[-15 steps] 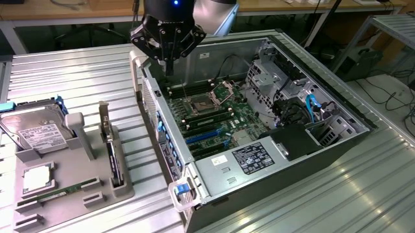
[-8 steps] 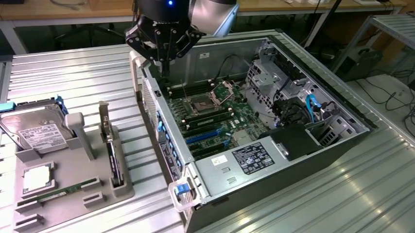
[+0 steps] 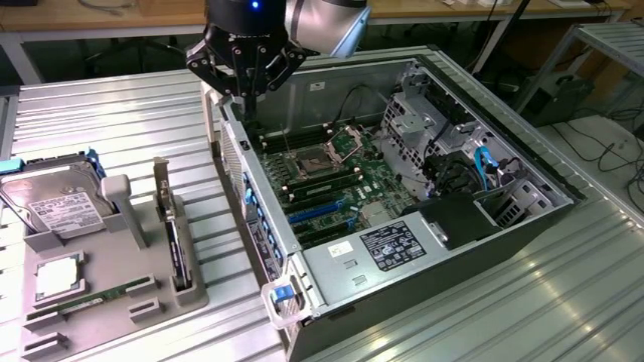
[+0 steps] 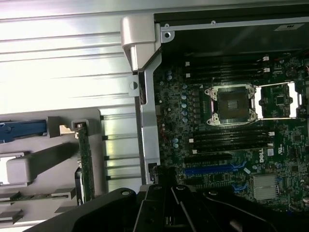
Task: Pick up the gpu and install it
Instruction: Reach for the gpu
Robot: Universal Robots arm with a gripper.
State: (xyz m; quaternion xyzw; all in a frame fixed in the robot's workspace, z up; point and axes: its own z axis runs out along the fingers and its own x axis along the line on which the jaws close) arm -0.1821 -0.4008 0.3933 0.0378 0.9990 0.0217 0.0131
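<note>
The gpu (image 3: pixel 173 240) stands on its long edge in a slot of the grey holder tray (image 3: pixel 151 249) at the exterior view's left, its silver end bracket (image 3: pixel 161 181) pointing up. In the wrist view the gpu (image 4: pixel 86 164) appears as a thin green strip beside the case wall. My gripper (image 3: pixel 246 94) hangs above the open computer case's rear left wall, apart from the gpu and holding nothing that I can see. Its black body (image 4: pixel 166 205) sits over the case edge. The motherboard (image 3: pixel 337 185) lies bare inside, with blue expansion slots (image 4: pixel 212 170).
On the tray sit a silver hard drive (image 3: pixel 59 202), a CPU chip (image 3: pixel 59 273) and a narrow green RAM stick (image 3: pixel 96 296). The case holds a CPU socket (image 4: pixel 234 102), a power supply (image 3: pixel 387 249) and drive cages (image 3: pixel 433 121). Everything rests on a ribbed metal table (image 3: pixel 111 121).
</note>
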